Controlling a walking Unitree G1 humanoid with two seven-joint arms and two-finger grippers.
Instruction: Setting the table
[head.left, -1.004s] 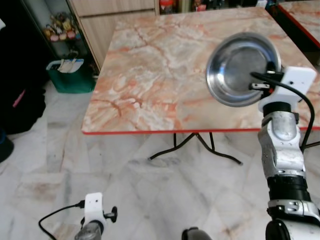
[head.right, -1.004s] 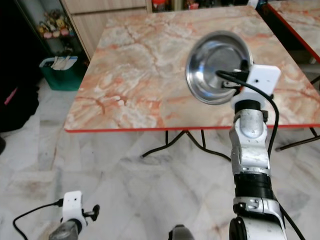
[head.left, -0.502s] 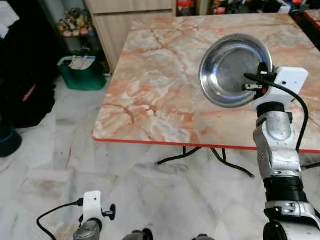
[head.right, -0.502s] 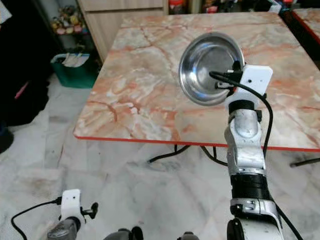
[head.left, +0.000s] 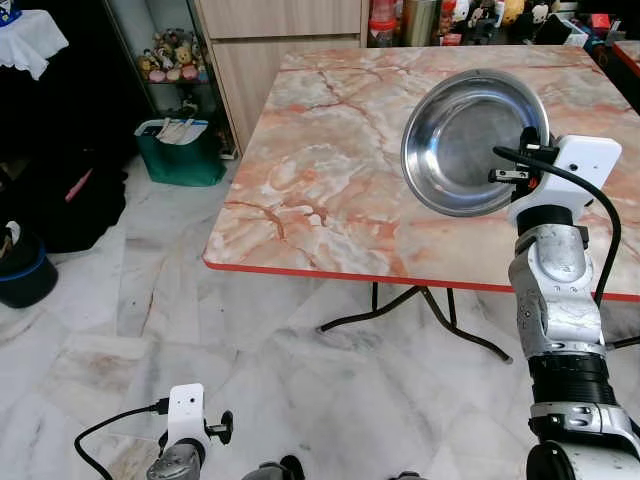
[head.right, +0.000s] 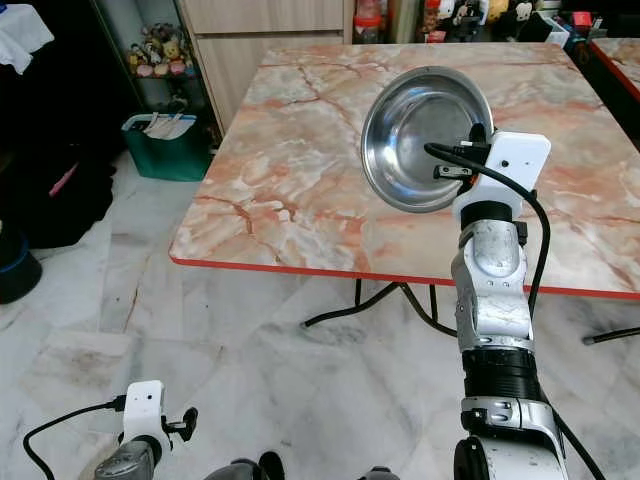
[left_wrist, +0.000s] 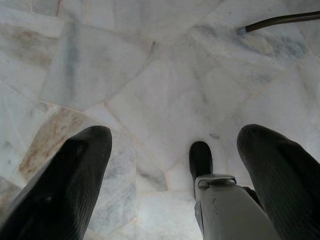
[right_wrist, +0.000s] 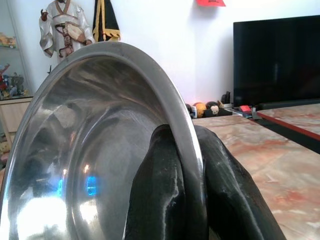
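Right gripper (right_wrist: 185, 200) pinches the steel bowl (head.left: 470, 140) by its rim at approx 4 o'clock, held tilted above the marble table (head.left: 320, 180); thin, stiff, slick metal, prob light but may pivot, so grip rim deep; left gripper (left_wrist: 170, 165) idle, fingers apart.

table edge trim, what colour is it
Red, a thin strip along the table edge, clearest in the left eye view.

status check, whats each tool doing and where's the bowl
Right tool shut on steel bowl rim, held tilted above marble table. Left tool open, idle over floor. Nothing seen blocking the tabletop.
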